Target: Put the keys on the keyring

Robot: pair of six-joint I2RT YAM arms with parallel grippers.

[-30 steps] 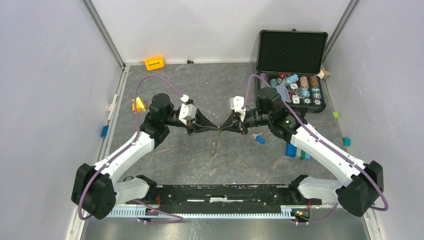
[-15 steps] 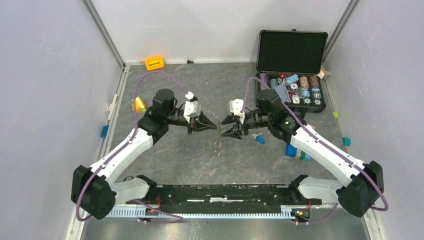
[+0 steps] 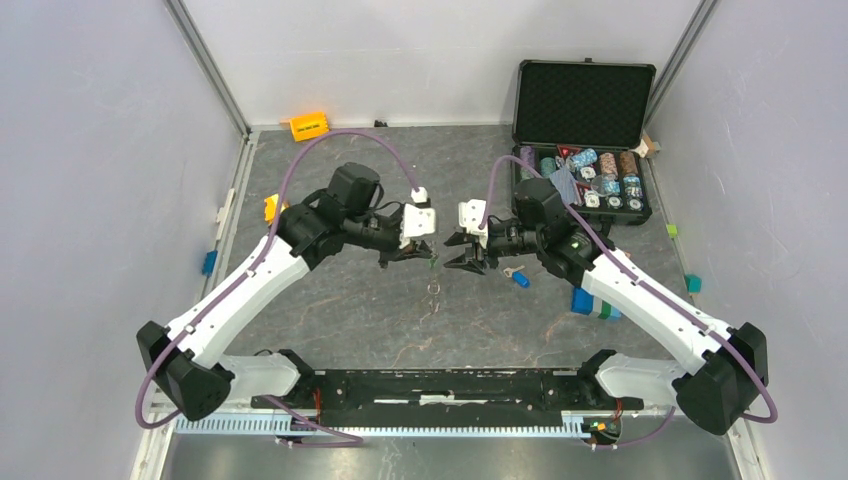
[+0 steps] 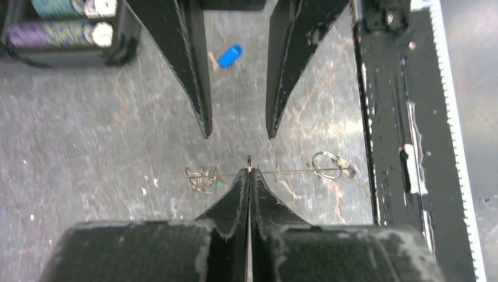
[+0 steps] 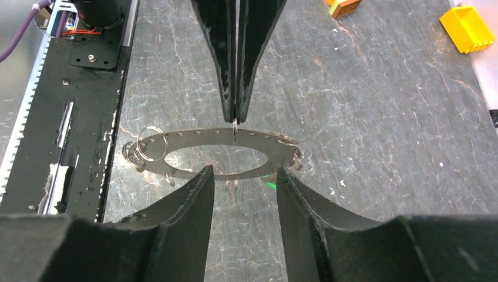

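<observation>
Left gripper (image 5: 235, 119) pinches the keyring (image 5: 205, 137) by its rim, up off the table (image 4: 88, 147) (small rings (image 5: 151, 143) hang off both ends). Right gripper (image 5: 244, 175) spread open, facing it. Blue key (image 4: 229, 56) on table.

Left fingers (image 5: 223, 64) pinched shut on the keyring (image 5: 205, 138) rim, right fingers (image 5: 176, 223) spread apart, tips basically facing off.
</observation>
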